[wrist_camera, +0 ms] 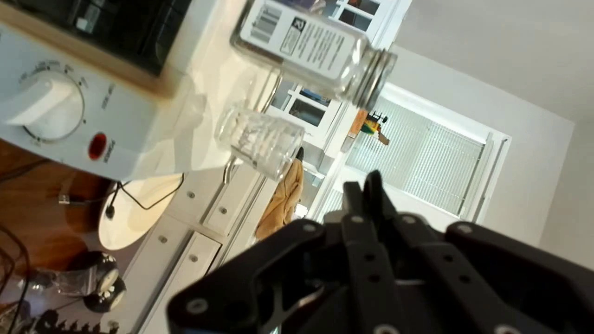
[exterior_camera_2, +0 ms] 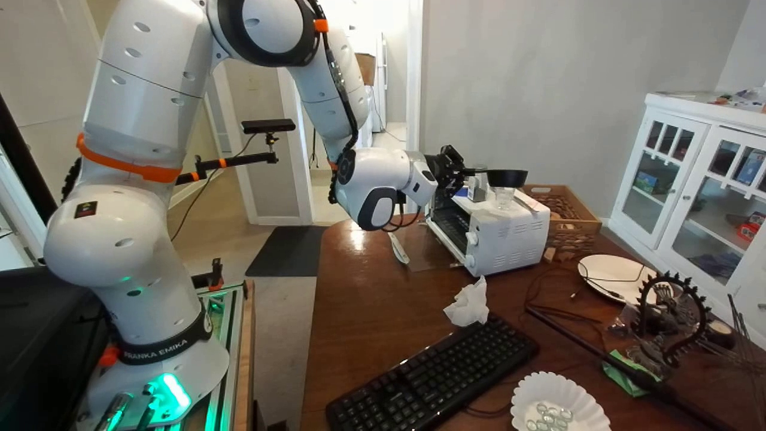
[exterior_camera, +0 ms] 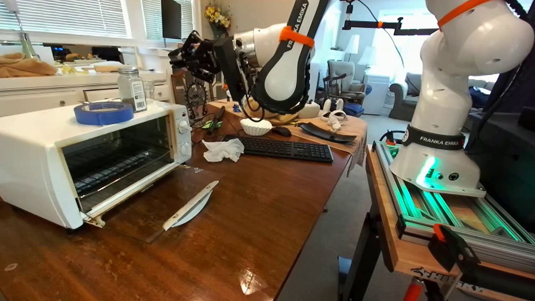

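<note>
At far left in the wrist view, one white toaster oven (wrist_camera: 144,120), cut off at the edge, one dial (wrist_camera: 51,104) showing; one white plate (wrist_camera: 127,222), partly hidden behind it; then one clear glass (wrist_camera: 264,139) and one jar (wrist_camera: 315,53) (barcode (wrist_camera: 266,22) facing us) up on the oven. And on the right, the gripper (wrist_camera: 364,188), fingers together, glass and jar off to the tips' left, apart from them! In an exterior view, one dark bowl-like shape (exterior_camera_2: 506,178) beyond the tips is hard to make out.

The end effector (exterior_camera_2: 470,172) hangs near the oven (exterior_camera_2: 508,248). A tissue (exterior_camera_2: 468,304) touches the keyboard (exterior_camera_2: 437,377) on the tabletop (exterior_camera_2: 359,299). A bowl (exterior_camera_2: 583,400) holds beads (exterior_camera_2: 549,414).
</note>
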Robot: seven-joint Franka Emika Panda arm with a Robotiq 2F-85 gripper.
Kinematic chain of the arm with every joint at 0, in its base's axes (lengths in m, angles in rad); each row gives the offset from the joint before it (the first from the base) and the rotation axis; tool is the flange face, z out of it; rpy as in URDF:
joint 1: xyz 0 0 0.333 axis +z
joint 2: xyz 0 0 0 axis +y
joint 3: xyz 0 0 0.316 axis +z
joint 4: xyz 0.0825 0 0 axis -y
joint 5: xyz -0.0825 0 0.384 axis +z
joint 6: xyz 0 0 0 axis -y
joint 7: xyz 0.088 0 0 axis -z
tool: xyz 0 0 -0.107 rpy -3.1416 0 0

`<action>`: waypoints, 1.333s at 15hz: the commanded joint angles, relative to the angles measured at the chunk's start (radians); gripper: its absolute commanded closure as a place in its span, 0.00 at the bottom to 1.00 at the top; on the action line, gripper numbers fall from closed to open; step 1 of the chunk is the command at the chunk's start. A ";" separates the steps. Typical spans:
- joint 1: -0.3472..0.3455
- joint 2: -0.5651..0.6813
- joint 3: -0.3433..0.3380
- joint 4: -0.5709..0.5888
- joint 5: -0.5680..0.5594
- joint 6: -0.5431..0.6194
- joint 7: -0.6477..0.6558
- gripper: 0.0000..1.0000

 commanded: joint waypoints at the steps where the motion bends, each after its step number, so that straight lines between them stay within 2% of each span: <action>1: -0.081 -0.048 0.030 -0.052 -0.067 -0.023 -0.068 0.98; 7: -0.191 -0.061 0.058 -0.068 -0.271 -0.048 -0.036 0.98; 11: -0.238 -0.062 0.074 -0.062 -0.380 -0.069 -0.001 0.98; 20: -0.329 -0.094 0.080 -0.032 -0.584 -0.210 0.085 0.98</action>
